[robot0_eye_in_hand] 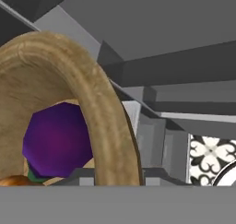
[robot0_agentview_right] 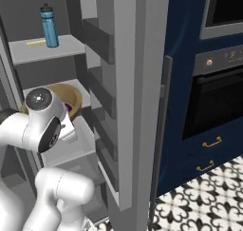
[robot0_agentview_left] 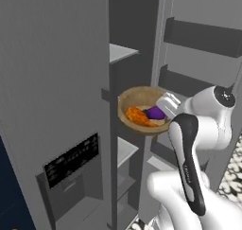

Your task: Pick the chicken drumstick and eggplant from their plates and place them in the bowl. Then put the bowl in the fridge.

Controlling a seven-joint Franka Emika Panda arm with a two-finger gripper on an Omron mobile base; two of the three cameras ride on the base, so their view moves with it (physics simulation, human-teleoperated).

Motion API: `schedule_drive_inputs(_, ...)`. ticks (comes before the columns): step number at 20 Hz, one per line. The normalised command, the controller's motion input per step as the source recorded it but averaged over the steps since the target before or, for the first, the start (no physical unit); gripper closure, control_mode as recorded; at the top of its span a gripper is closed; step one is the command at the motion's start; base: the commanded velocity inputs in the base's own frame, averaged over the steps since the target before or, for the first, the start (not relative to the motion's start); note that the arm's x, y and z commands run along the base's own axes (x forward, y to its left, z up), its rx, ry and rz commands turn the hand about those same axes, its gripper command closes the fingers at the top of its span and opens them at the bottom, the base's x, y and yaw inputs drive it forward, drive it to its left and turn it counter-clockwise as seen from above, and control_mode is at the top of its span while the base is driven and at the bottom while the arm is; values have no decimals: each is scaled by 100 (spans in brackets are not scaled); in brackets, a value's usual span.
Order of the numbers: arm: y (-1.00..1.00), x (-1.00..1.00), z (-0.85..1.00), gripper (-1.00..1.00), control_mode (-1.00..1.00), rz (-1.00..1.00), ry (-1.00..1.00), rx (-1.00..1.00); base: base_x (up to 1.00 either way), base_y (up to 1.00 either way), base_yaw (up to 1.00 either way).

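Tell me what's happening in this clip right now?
The white arm is carrying the wooden bowl at the open fridge, near its grey shelves. The chicken drumstick and the eggplant are already inside the bowl. The jaws grip its rim, which rises between them in the hand view. A blue bottle stands on an upper shelf.

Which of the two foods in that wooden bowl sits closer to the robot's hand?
The purple eggplant; it lies on the side of the bowl next to the end effector, while the orange chicken drumstick lies farther off.

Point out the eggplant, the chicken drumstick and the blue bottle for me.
eggplant (robot0_agentview_left: 155,113), left base view, its purple top inside the bowl.
chicken drumstick (robot0_agentview_left: 137,115), left base view, its orange middle.
blue bottle (robot0_agentview_right: 49,28), right base view, its body, standing on an upper fridge shelf.
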Motion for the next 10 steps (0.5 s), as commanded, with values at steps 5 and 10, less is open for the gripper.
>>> schedule_drive_inputs(5, 23, 68, -6, 100, -100, 1, -4, 1, 0, 0, 0)
schedule_drive_inputs(10, 54, 72, -25, 100, -100, 0, -4, 0, 0, 0, 0)
